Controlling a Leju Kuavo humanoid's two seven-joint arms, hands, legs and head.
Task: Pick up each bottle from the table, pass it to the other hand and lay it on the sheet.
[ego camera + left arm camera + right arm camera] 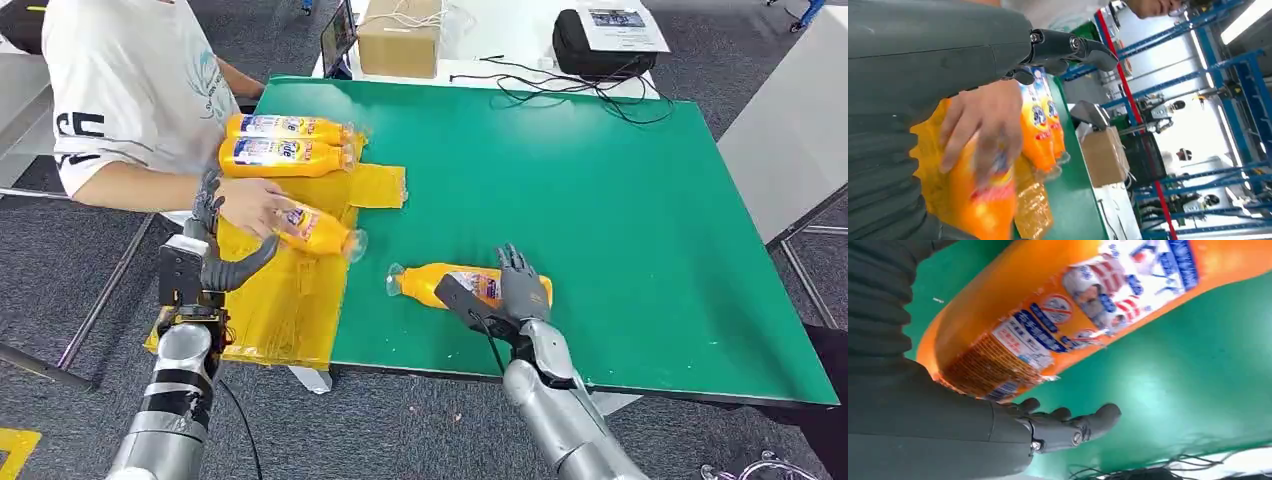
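4 orange bottles on show. 2 laid bottles (pixel 285 157) side by side at the far end of the yellow sheet (pixel 290 300); a third bottle (pixel 325 232) at the sheet's inner edge under a person's hand (pixel 250 205); a fourth bottle (pixel 430 283) on its side on the green table (pixel 600 220), well apart from the sheet, cap end toward it.

Right hand (pixel 520 285) over the label end of that fourth bottle, fingers stretched across the top, thumb (pixel 1073 427) spread out beside it with green table showing between thumb and bottle. Not yet a grip, by the look of it. Left hand (pixel 212 235) just beside the person's hand at the sheet, fingers apart from the thumb, holding nothing.

Step in hand, as judged: the pick-up of bottle 4. To do it well:
- Bring the thumb in under the near flank before lifting; round and smooth, so likely to roll away from a one-sided push.
- Wrap around the broad middle, not the tapering neck, and leave the cap half bare for the handover.
- Lift level and only just free of the table.
- Hold off the pass while the person's hand lingers beside the left hand.
- Aim for the free stretch of sheet nearer the robot, parallel to the others.
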